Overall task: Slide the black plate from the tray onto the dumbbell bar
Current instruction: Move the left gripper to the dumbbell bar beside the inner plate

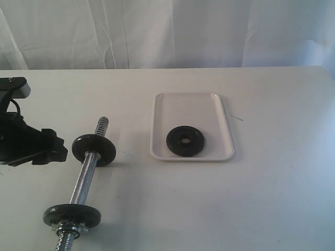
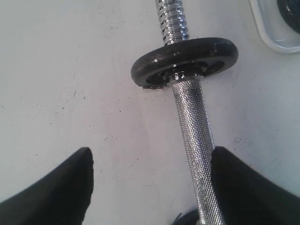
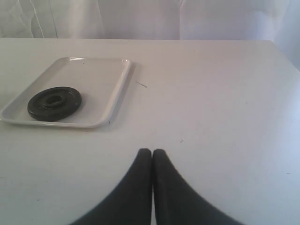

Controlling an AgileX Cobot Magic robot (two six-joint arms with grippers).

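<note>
The black plate (image 1: 185,140) (image 3: 54,104) lies flat in the near part of the white tray (image 1: 188,107) (image 3: 93,79). The chrome dumbbell bar (image 1: 84,178) (image 2: 194,126) lies on the table to the tray's left, with its threaded end (image 1: 102,124) pointing away. My left gripper (image 1: 58,148) (image 2: 150,157) is open just left of the bar. In its wrist view the knurled shaft runs between the jaws, close beside one finger (image 2: 234,178). My right gripper (image 3: 152,152) is shut and empty, well above bare table some way from the tray; it is out of the exterior view.
Two other black discs sit on the bar, one near the far end (image 1: 94,149) (image 2: 185,58) and one at the near end (image 1: 71,215) by a silver nut (image 1: 68,229). A white curtain (image 1: 167,31) hangs behind the table.
</note>
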